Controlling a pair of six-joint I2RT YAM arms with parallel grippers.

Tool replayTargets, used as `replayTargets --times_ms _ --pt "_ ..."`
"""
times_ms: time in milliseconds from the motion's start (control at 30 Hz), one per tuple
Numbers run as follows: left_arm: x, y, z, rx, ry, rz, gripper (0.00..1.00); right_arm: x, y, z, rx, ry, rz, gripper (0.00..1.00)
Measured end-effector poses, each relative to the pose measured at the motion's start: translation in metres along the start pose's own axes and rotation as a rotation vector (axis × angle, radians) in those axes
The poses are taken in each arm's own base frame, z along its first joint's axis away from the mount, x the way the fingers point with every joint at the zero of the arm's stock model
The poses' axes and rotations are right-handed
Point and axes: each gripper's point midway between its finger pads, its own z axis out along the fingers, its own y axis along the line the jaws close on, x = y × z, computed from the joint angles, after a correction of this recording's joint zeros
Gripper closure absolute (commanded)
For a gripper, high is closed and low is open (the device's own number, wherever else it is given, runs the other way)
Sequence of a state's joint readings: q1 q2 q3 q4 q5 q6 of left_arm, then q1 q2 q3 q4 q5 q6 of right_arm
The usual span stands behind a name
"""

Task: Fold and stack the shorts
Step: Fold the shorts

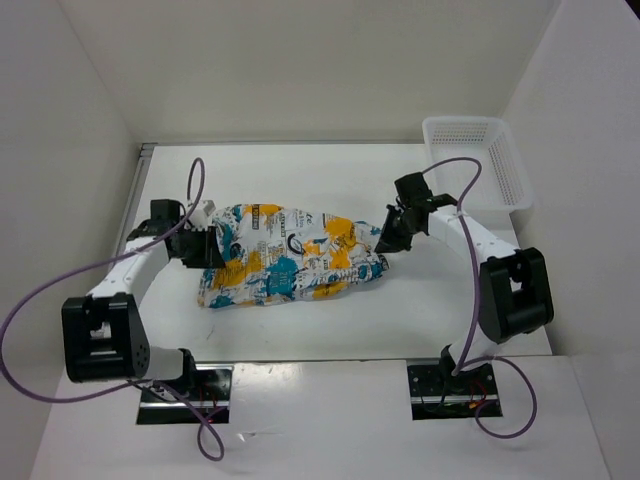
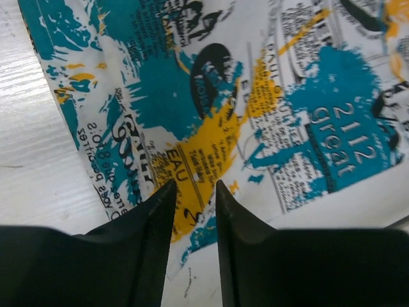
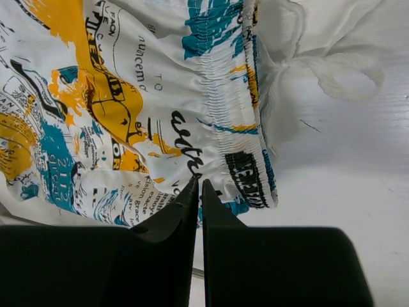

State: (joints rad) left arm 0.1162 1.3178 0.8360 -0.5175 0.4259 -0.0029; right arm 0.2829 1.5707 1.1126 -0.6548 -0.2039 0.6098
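- White table (image 1: 300, 328) carries the shorts (image 1: 290, 262) at its middle. They lie low and crumpled, with the long side running left to right between the two arms.
- Their print is teal, yellow-orange and black patches with newsprint lettering on a white ground.
- Left gripper (image 1: 207, 247) is at the shorts' left end. In its wrist view the black fingers (image 2: 144, 236) stand a narrow gap apart, low over a corner of the cloth. Yellow and teal print shows in the gap, and the cloth there lies flat on the table.
- Right gripper (image 1: 388, 238) is at the shorts' right end. In its wrist view the fingers (image 3: 166, 224) are closed to a hairline slit. Their tips meet above the cloth just beside the gathered waistband (image 3: 246, 109), holding nothing as far as can be seen.
- Drawstring (image 3: 332, 64), white, lies loose on the table past the waistband.
- Basket (image 1: 478, 128), white mesh, sits at the far right corner, well apart from the shorts.
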Motion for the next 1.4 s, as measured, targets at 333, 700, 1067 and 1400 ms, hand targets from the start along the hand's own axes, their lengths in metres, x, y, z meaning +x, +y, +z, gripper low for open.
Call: replayTargets --times_ms 333,700,1067,1400 --pt "-0.009 0.024 0.065 -0.044 0.105 0.016 0.81 0.032 0.004 0.026 0.012 0.074 -0.053 0.91" --pt "-0.015 0.053 0.063 -0.145 0.117 -0.020 0.83 0.068 -0.020 0.063 0.131 0.189 -0.068 0.94" --pt "-0.111 0.022 -0.002 -0.135 -0.154 0.088 0.78 -0.028 0.036 -0.007 0.058 -0.119 -0.166 0.16" --pt "-0.077 -0.005 0.021 -0.038 -0.072 0.116 0.78 -0.043 -0.010 0.033 0.070 -0.029 -0.093 0.21"
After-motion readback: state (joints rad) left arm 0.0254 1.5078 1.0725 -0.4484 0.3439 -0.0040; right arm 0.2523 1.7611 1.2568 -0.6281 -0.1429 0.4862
